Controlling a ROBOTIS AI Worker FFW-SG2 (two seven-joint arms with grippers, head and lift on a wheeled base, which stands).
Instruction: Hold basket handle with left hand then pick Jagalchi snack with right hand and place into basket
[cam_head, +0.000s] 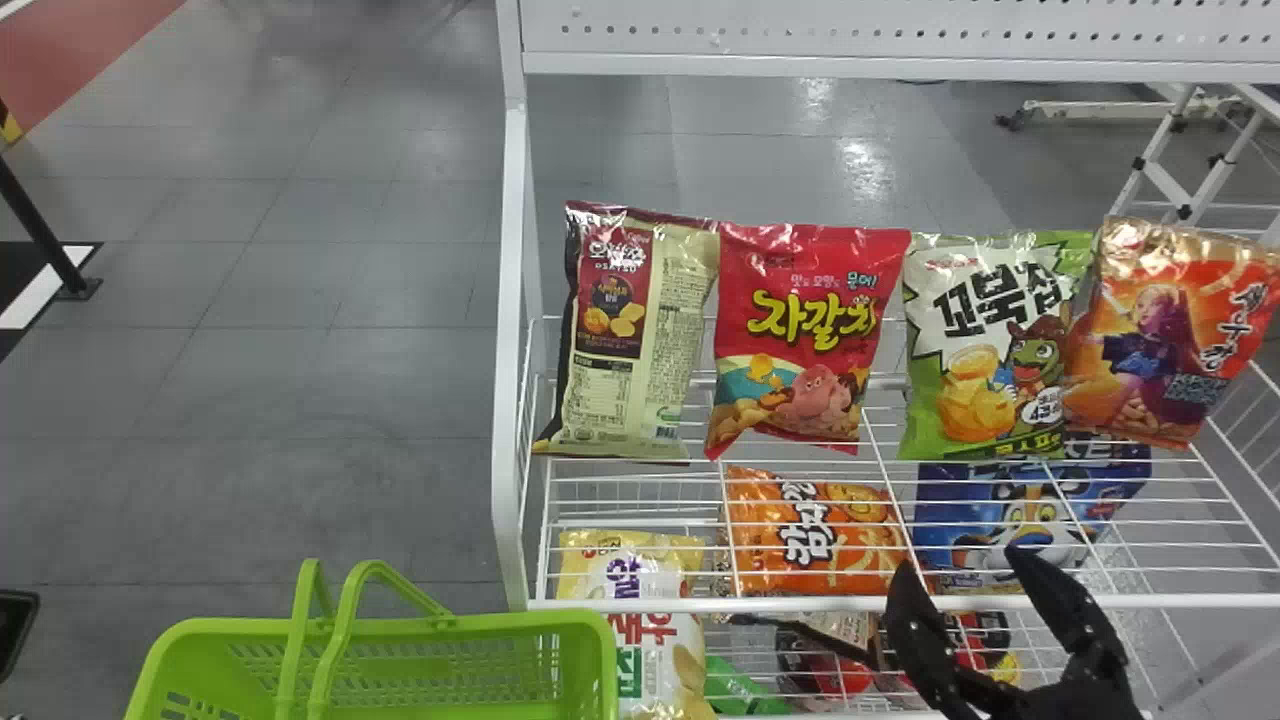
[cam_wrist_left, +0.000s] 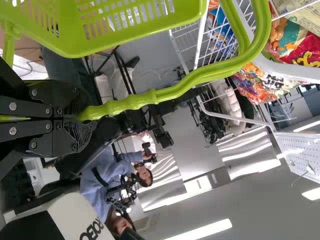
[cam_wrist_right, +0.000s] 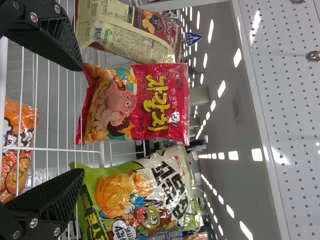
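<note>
The red Jagalchi snack (cam_head: 810, 340) stands upright on the rack's upper wire shelf, between a beige bag and a green one. My right gripper (cam_head: 960, 575) is open at the shelf's front edge, lower and to the right of it, holding nothing. In the right wrist view, the open right gripper (cam_wrist_right: 82, 117) has its two fingers apart, with the Jagalchi snack (cam_wrist_right: 137, 104) beyond them, not touched. The green basket (cam_head: 590, 622) is at the lower left of the head view. In the left wrist view, my left gripper (cam_wrist_left: 82, 115) is shut on the basket handle (cam_wrist_left: 145, 97).
The beige bag (cam_head: 640, 340) stands left of the Jagalchi snack; the green bag (cam_head: 985, 350) and an orange bag (cam_head: 1165, 335) stand to its right. More snacks lie on the lower shelf. The rack's white post (cam_head: 512, 350) rises between shelf and open floor.
</note>
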